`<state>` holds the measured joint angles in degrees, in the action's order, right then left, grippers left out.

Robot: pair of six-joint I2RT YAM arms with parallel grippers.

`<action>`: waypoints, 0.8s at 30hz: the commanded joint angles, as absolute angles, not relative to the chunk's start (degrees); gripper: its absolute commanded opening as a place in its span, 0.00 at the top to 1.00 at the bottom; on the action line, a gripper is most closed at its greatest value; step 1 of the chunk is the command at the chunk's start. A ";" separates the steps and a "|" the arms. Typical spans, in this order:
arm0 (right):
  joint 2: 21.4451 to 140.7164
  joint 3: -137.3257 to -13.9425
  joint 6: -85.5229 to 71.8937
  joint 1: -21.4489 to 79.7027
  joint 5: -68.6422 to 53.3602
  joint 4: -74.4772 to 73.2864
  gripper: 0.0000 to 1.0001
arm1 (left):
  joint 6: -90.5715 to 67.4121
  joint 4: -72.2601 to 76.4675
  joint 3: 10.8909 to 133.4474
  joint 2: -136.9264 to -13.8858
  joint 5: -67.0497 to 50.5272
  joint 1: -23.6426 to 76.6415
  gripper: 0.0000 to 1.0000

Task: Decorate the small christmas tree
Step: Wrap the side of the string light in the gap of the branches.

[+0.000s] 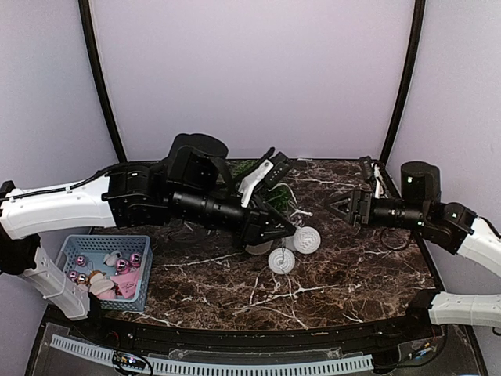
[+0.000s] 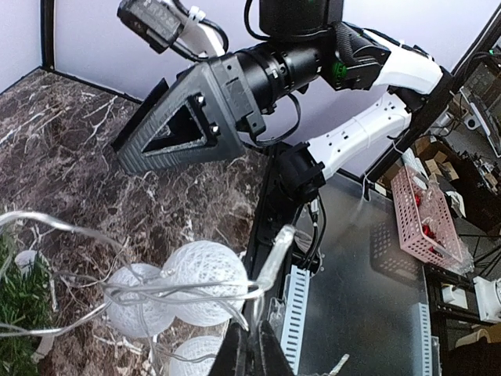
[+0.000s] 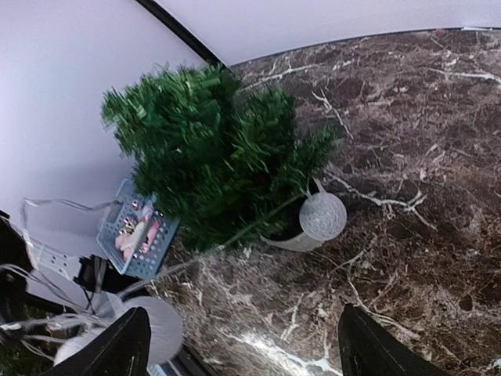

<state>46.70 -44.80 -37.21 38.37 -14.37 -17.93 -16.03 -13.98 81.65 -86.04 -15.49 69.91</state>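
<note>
Top view, arms: the left gripper (image 1: pixel 283 229) is reached across to the middle of the table (image 1: pixel 368 274). The right gripper (image 1: pixel 338 206) is held level, facing it from the right.
Top view, tree: the small christmas tree (image 1: pixel 275 204) is largely masked by the left arm, at the rear centre. Two white balls of the light string (image 1: pixel 282 260) lie just in front of it.
Top view, basket: a blue basket (image 1: pixel 106 266) of baubles is set at the near left corner, well apart from the tree.
Left wrist, jaws: the left gripper (image 2: pixel 249 348) is clenched, and a clear strand of the light string (image 2: pixel 203 282) appears pinched at its tips.
Left wrist, risk: the strand is looped loosely. If it is drawn away, a loop could be caught on a branch and the pot tipped.
Right wrist, jaws: the right gripper (image 3: pixel 243 313) is spread wide, with nothing held.
Right wrist, tree: the whole tree is seen in its white pot (image 3: pixel 291 237), with one ball resting against the pot.
Right wrist, risk: with only one gripper on the string, slack could slide off the needles instead of settling among them.
Surface: a dark, glossy, marble-patterned top with white veins is seen. The balls are judged likely to roll on it.
Room: pale lilac walls (image 1: pixel 250 70) and black frame poles (image 1: pixel 98 78) are seen. A pink basket (image 2: pixel 423 211) is seen on a metal bench beyond the table edge.
</note>
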 commanded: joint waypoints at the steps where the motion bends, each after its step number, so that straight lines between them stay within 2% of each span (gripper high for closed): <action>1: 44.08 -35.39 -35.34 38.84 -19.18 -3.28 0.15 | -15.49 -19.22 78.30 -81.49 -17.37 69.18 1.00; 6: 47.90 -32.08 -40.93 39.00 -13.19 -1.18 0.15 | -16.93 -21.03 75.73 -79.42 -16.69 68.05 0.99; 10: 52.19 -29.96 -46.61 40.21 -14.27 4.68 0.19 | -17.81 -20.89 73.48 -77.79 -15.37 67.38 0.98; 24: 64.71 -30.96 -56.80 51.92 -11.47 17.89 0.28 | -22.41 -21.22 62.35 -71.98 -9.48 65.70 1.00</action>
